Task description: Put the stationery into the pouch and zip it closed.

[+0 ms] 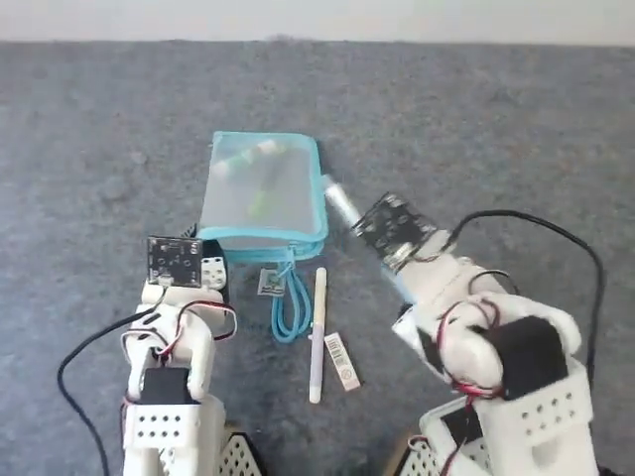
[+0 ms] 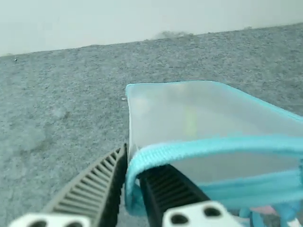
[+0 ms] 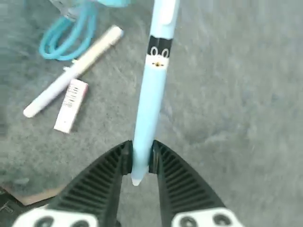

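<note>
The teal mesh pouch (image 1: 288,203) lies flat at the table's middle, with a green and a white item showing through it. My left gripper (image 1: 211,250) is shut on the pouch's teal rim (image 2: 156,153) at its near left corner. My right gripper (image 3: 140,158) is shut on a light-blue pen (image 3: 154,80). In the high view that pen (image 1: 340,203) points at the pouch's right edge, just in front of my right gripper (image 1: 372,230). A white pen (image 1: 317,332) and a small white eraser (image 1: 342,359) lie on the carpet in front of the pouch.
A blue cord loop (image 1: 288,307) with a small tag trails from the pouch's near edge toward the white pen. In the right wrist view the cord (image 3: 71,33), white pen (image 3: 71,73) and eraser (image 3: 71,105) lie together. Grey carpet covers the table.
</note>
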